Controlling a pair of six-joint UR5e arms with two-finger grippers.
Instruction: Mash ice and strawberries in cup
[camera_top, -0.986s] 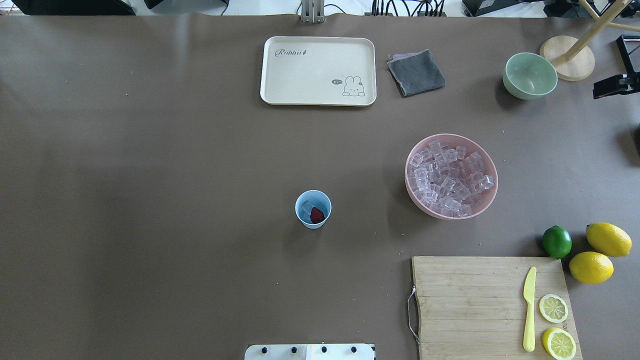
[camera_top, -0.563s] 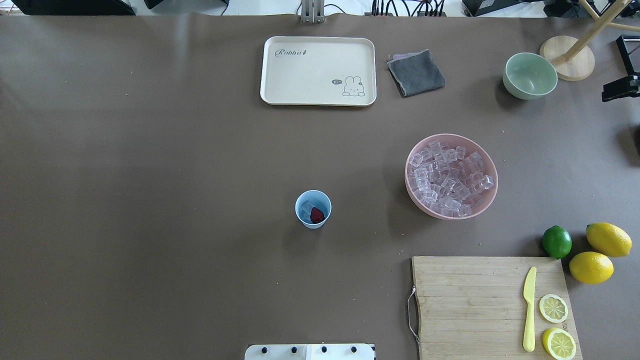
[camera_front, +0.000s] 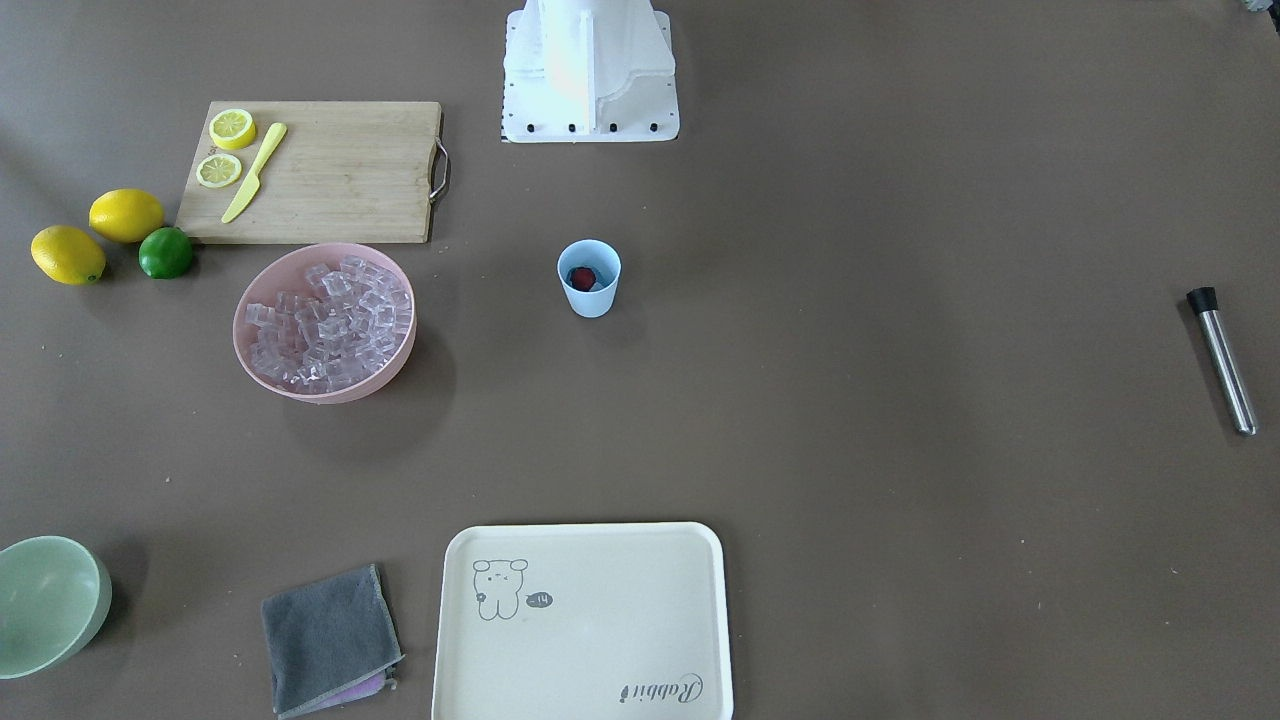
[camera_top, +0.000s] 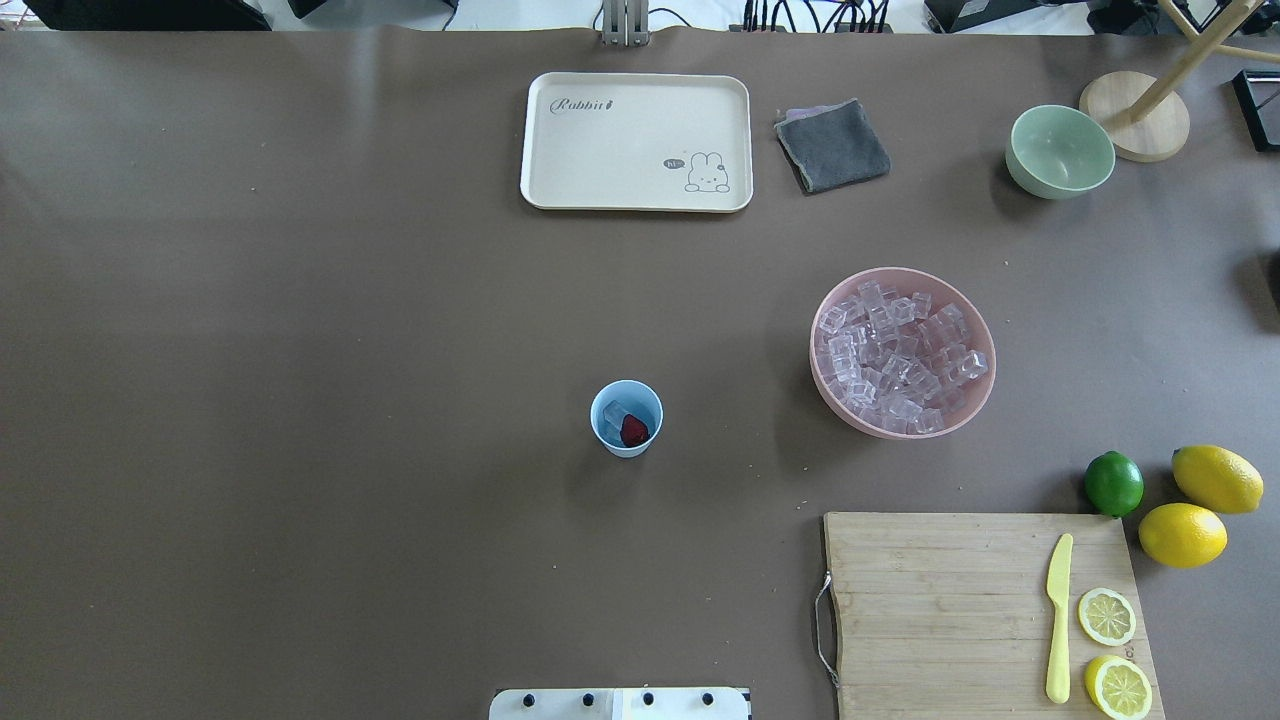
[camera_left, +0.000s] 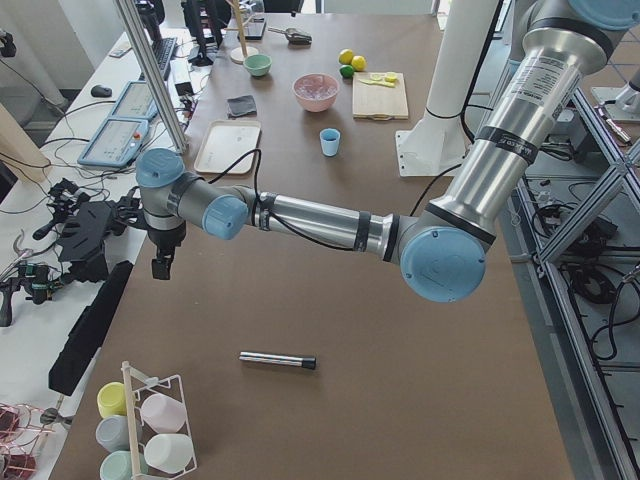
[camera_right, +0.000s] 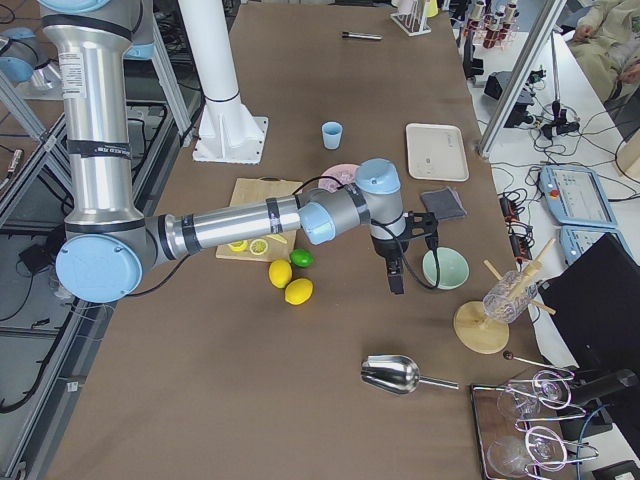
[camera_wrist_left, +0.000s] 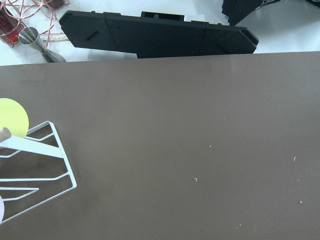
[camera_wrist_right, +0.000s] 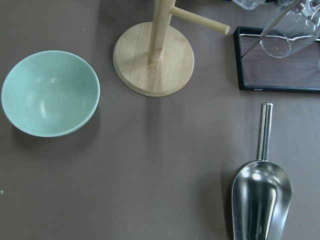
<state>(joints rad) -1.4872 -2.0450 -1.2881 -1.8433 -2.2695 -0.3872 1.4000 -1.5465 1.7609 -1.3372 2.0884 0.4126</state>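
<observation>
The light blue cup (camera_top: 626, 418) stands upright mid-table, also in the front view (camera_front: 589, 278). Inside it lie a dark red strawberry (camera_top: 633, 431) and a clear ice cube (camera_top: 614, 411). Many more ice cubes (camera_top: 900, 355) fill the pink bowl (camera_top: 975, 400). My left gripper (camera_left: 160, 268) hangs far off at the table's left end. It shows only in the exterior left view, so I cannot tell if it is open or shut. My right gripper (camera_right: 395, 278) hangs beside the green bowl (camera_right: 445, 268) at the right end. It shows in the exterior right view, and its state is unclear too.
A metal rod with a black tip (camera_front: 1222, 360) lies at the table's left end. A cream tray (camera_top: 540, 140) and grey cloth (camera_top: 832, 145) sit at the back. A cutting board (camera_top: 940, 600) with a yellow knife, lemons and a lime (camera_top: 1113, 483) is at the front right. A metal scoop (camera_wrist_right: 260, 197) lies near a wooden stand (camera_wrist_right: 154, 57).
My right gripper, seen at the overhead view's right edge, has moved right and out of that view. The cup and its contents have not moved.
</observation>
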